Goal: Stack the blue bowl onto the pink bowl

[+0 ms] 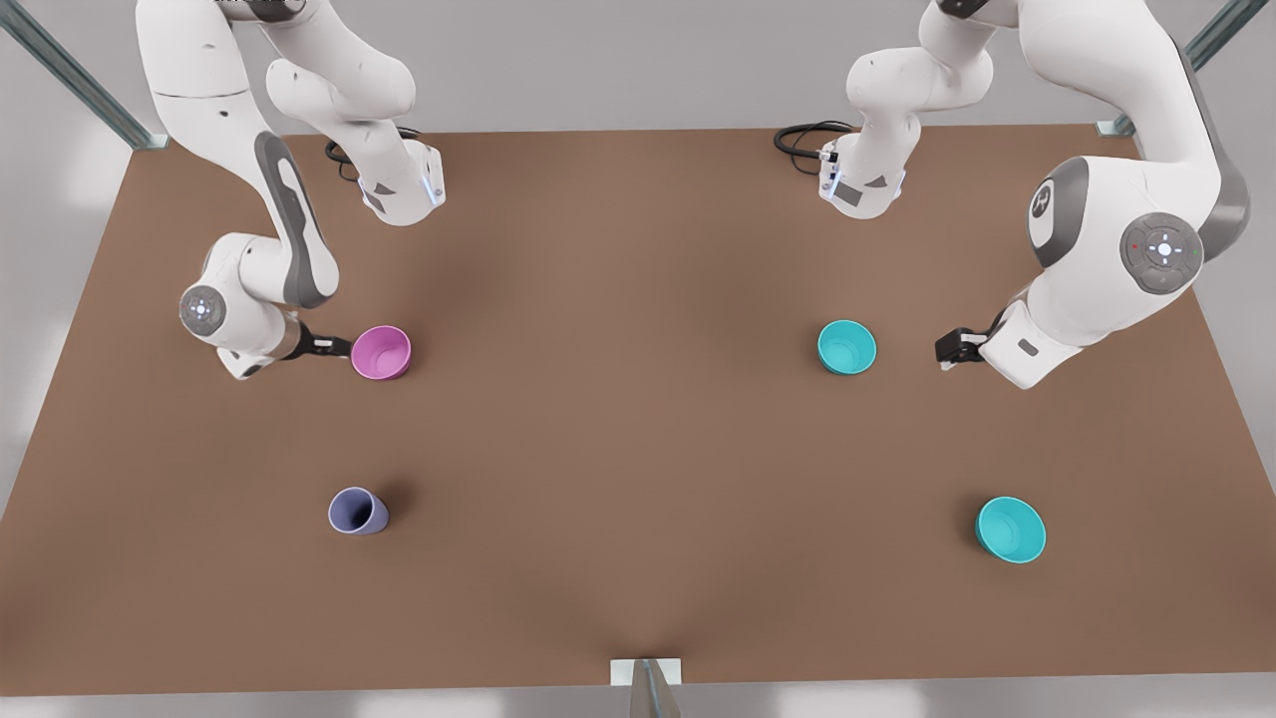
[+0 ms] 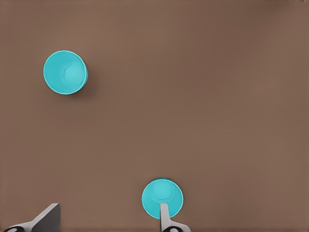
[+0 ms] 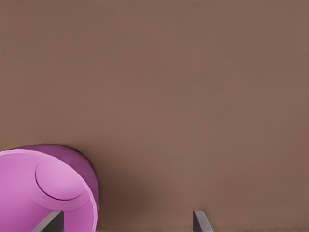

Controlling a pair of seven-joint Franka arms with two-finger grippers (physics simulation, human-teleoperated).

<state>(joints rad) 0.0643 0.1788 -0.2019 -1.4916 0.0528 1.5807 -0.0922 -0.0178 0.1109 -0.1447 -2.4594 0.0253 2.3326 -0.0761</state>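
Note:
The pink bowl (image 1: pixel 381 352) (image 3: pixel 46 191) stands at the front view's left. My right gripper (image 1: pixel 339 347) (image 3: pixel 125 224) is right beside it on its outer side, open, with one finger close to the rim and the bowl's wall between the fingers. The blue bowl (image 1: pixel 846 347) (image 2: pixel 162 197) stands at the front view's right. My left gripper (image 1: pixel 947 349) (image 2: pixel 106 223) hangs a short way to the right of it, open and empty; one fingertip (image 2: pixel 164 215) overlaps the bowl in the left wrist view.
A second turquoise bowl (image 1: pixel 1010 530) (image 2: pixel 65 72) sits nearer the front edge on the right. A lavender-blue cup (image 1: pixel 358 511) stands front left. The brown table (image 1: pixel 618 449) is bare across its wide middle.

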